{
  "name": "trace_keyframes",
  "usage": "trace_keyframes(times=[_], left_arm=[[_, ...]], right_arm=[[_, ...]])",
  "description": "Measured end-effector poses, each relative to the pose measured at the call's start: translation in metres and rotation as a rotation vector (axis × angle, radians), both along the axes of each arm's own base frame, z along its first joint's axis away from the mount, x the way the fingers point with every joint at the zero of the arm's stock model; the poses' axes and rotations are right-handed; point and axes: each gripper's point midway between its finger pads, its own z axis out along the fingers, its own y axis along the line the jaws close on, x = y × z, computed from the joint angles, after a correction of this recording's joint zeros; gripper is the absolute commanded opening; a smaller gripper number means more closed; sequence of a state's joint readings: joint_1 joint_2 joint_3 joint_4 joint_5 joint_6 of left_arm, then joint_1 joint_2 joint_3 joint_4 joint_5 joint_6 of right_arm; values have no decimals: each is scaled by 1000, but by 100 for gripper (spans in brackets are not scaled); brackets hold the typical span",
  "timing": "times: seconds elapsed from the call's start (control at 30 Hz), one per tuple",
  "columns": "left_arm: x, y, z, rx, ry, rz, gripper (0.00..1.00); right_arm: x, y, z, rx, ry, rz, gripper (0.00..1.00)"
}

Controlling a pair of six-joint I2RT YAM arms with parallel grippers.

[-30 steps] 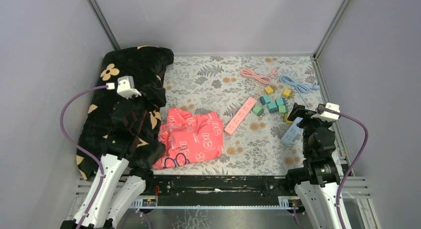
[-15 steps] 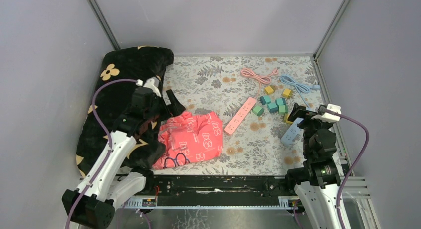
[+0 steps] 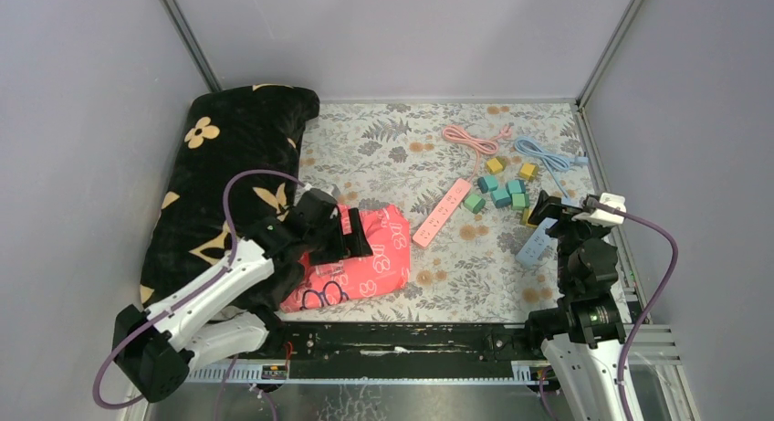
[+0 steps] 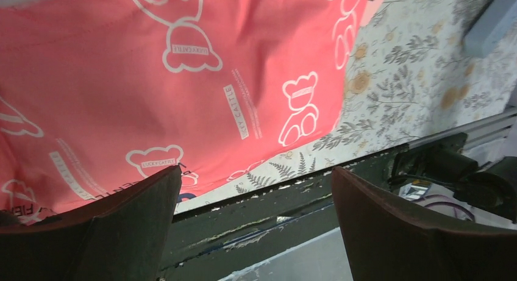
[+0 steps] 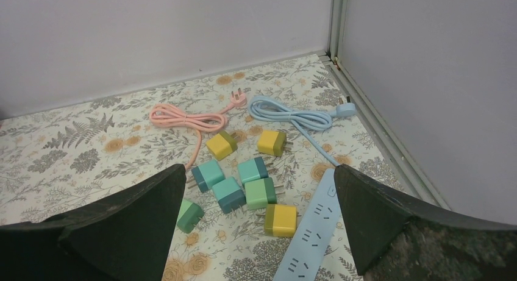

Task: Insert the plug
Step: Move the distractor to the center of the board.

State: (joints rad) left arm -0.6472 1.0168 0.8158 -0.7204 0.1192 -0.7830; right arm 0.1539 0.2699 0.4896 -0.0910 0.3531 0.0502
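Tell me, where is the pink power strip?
In the top view, the pink power strip lies slantwise mid-table, between the red bear-print cloth on its left and the coloured plug cubes on its right.

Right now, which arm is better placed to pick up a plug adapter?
Right. The right gripper, open, faces the plug adapters and blue power strip just ahead; the left gripper, also open, hangs over the pink bear-print cloth, away from them.

Top overhead; wrists low, close; right shares plugs point(image 5: 260, 192) with top.
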Motion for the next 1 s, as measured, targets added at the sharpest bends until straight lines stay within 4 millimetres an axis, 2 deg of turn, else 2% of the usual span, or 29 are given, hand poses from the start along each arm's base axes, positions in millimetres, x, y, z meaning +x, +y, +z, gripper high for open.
trace_keyframes(times=[0.1,0.23,0.53,0.77,0.9,1.0], left_arm=[[-6,-5,-15,35,50,-5,100],[-4,-8,-37,80,97,0,100],[18,-14,-83,218,167,-7,100],[63,-23,-98,317,150,-38,100],[103,-26,-100,350,110,-41,100],[142,-27,-100,357,71,-30,100]], right_arm=[[-1,0,-1,0,-2,0,99],[-1,0,-1,1,-5,0,99],[-3,0,-1,2,-14,3,99],[-5,0,0,5,-29,5,99],[-5,1,0,5,-31,8,99],[-5,1,0,5,-32,10,99]])
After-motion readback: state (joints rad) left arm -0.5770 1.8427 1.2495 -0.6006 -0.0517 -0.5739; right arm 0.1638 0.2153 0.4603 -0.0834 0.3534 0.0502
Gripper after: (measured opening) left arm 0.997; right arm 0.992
